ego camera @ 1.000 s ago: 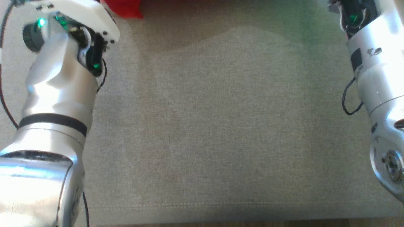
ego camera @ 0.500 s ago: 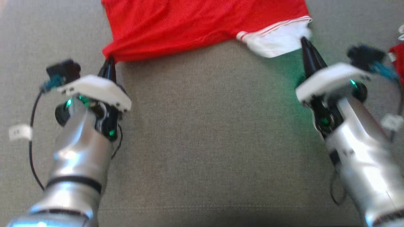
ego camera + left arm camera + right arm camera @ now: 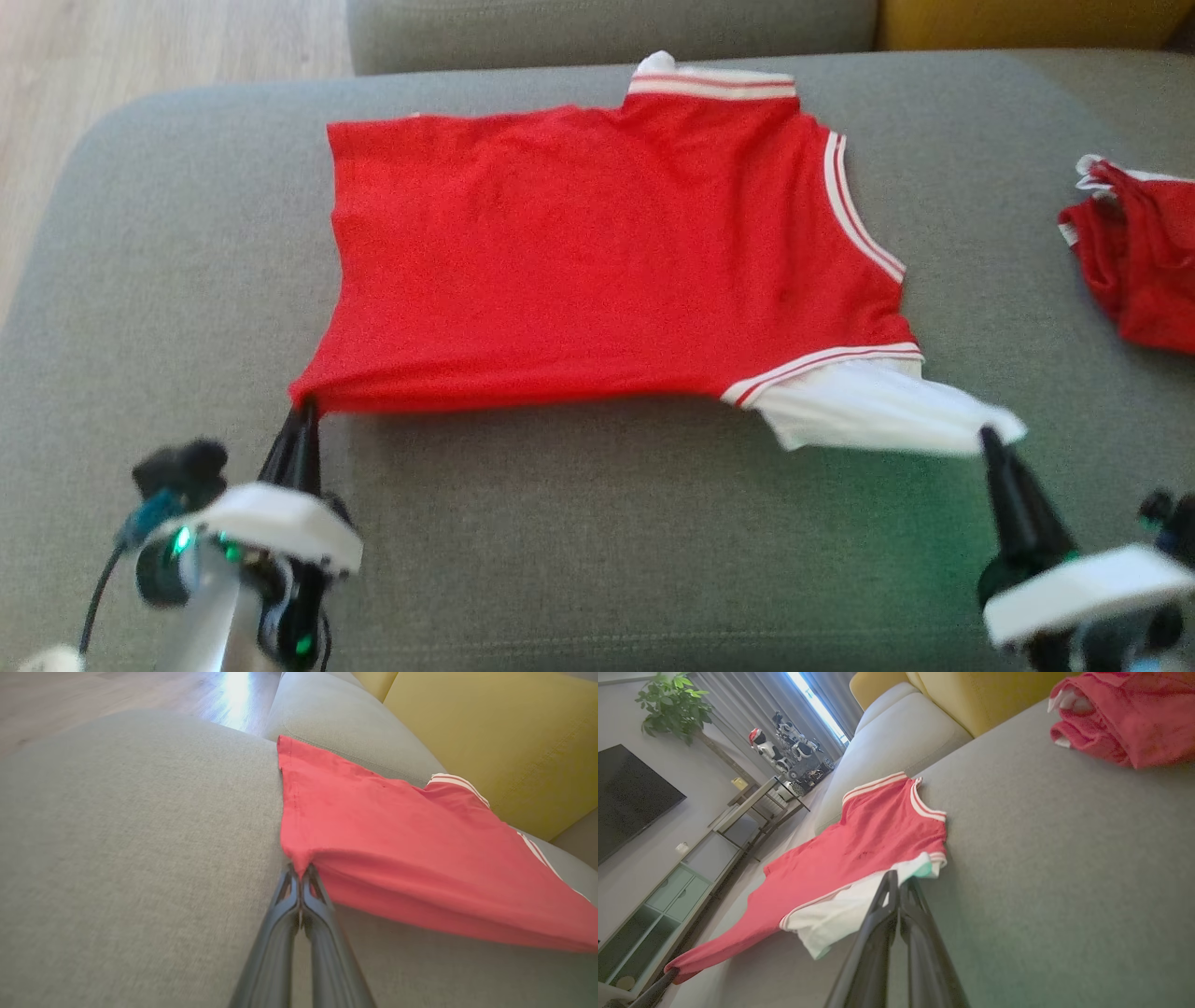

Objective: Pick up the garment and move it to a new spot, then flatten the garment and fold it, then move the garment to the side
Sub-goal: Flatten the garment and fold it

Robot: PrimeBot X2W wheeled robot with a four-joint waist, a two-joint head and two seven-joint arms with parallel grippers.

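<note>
Fingers of your left gripper are pinched tight on the red garment's near hem corner; your right gripper is clamped on its white sleeve. Beyond them, the garment lies spread across the grey cushion.

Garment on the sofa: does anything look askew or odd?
The garment is not flat: its near edge is pinched at both corners by the left hand and right hand, and its white sleeve juts out askew at the right.
</note>
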